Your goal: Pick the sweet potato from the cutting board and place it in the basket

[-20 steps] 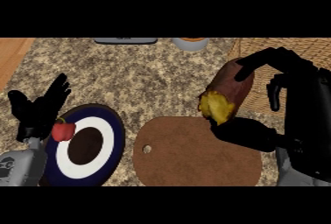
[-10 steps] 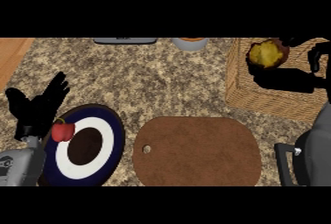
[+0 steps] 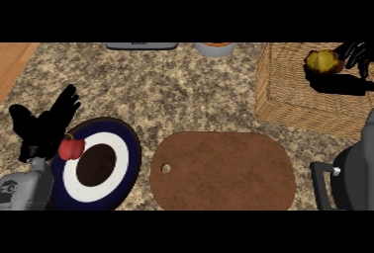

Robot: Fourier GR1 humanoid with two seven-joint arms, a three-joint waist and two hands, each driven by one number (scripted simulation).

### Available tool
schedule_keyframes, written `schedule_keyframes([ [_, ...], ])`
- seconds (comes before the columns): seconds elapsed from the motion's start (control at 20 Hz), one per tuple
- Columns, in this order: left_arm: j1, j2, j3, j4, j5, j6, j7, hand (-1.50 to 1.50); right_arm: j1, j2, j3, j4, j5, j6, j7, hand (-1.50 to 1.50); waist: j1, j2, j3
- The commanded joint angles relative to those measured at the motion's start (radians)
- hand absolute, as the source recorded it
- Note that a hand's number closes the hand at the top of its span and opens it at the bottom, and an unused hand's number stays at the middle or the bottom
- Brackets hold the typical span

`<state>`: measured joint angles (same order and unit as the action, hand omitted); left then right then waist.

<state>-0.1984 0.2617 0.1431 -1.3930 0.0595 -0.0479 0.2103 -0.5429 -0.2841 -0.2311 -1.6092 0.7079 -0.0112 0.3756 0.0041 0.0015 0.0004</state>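
A speckled granite tabletop (image 3: 146, 94) fills the view, with a strip of pale wood (image 3: 15, 62) at its far left edge. At the left, the left hand (image 3: 40, 128) rests open, its fingers straight and spread upward, beside a round plate (image 3: 99, 165) with a dark blue rim, a white ring and a dark centre. A small red pepper (image 3: 71, 148) lies on the plate's left rim, just next to that hand. Along the far edge of the tabletop sit a grey flat object (image 3: 142, 45) and, further right, a grey cup with an orange top (image 3: 214, 48), both cut off by the view. In the middle, the brown cutting board (image 3: 223, 170) lies bare, with a small hole near its left side. To the right and further back stands the woven basket (image 3: 281, 94), well apart from the plate. The sweet potato (image 3: 323, 62) is over the basket's interior, at its far right part, with the right hand (image 3: 355, 55) curled round it from the right; whether it touches the basket's bottom cannot be told. A grey forearm (image 3: 350, 173) shows at the lower right.
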Motion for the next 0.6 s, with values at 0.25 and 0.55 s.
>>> schedule_keyframes([
  [0.25, -0.007, 0.031, 0.03, 0.008, 0.022, -0.045, 0.007, 0.0, -0.057, 0.011, -0.126, 0.279, -0.005, -0.223, -0.066, -1.5, 0.007, 0.002, 0.0],
  [0.55, -0.036, -0.022, 0.0, -0.009, -0.023, 0.013, 0.038, 0.0, -0.075, -0.05, -0.101, 0.407, -0.066, -0.225, -0.24, -1.5, 0.001, 0.0, 0.0],
])
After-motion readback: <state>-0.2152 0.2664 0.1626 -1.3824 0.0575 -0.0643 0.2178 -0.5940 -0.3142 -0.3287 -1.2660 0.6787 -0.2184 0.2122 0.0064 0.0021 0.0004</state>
